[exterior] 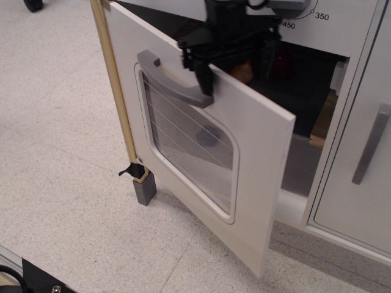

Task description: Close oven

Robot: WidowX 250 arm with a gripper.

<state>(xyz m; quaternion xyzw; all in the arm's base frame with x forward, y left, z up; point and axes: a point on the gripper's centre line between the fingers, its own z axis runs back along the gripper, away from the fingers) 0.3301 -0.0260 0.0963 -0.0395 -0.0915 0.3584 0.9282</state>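
The white oven [342,36] stands at the right with its dark grey inside [305,91] still showing. Its door [256,165], with a wire-lined window [189,146] and a grey curved handle [174,85], hangs about half shut, hinged on the left by the wooden rail [115,91]. My black gripper [237,68] is at the door's top edge, open, one finger [204,76] in front of the door by the handle and the other behind it. It holds nothing.
A bread roll [243,71] and a red item [283,64] lie on the oven shelf behind the gripper. A blue item [209,135] shows through the window. A plain white cabinet door [348,183] with a straight grey handle [371,143] is at the right. A knob [292,5] sits above.
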